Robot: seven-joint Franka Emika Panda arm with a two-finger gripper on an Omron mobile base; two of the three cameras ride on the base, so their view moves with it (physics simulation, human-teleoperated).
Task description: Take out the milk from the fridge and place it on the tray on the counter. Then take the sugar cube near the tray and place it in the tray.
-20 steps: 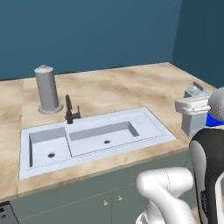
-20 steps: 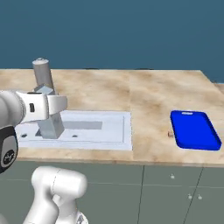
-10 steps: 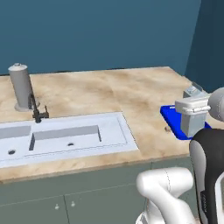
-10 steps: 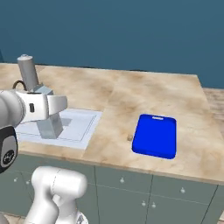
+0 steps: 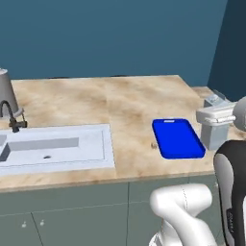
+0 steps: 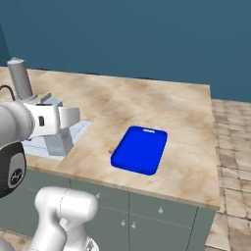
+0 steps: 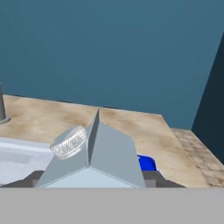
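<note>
The gripper (image 7: pixel 89 181) is holding the milk (image 7: pixel 94 157) upright, fingers clamped on its sides. The tray (image 5: pixel 178 138) is lying on the counter (image 5: pixel 120 103), the sugar cube (image 5: pixel 154 145) just beside it.

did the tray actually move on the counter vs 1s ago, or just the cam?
No. The tray keeps its spot by the counter's right end; the sink shifts with it, so the base drove.

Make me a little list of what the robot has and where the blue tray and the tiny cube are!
held thing: milk, gable top and round cap seen in the hand view
gripper: shut on the milk, held up in front of the counter edge
tray: blue, flat on the counter, nothing in it
sugar cube: on the counter, just off the tray's sink-side edge
</note>
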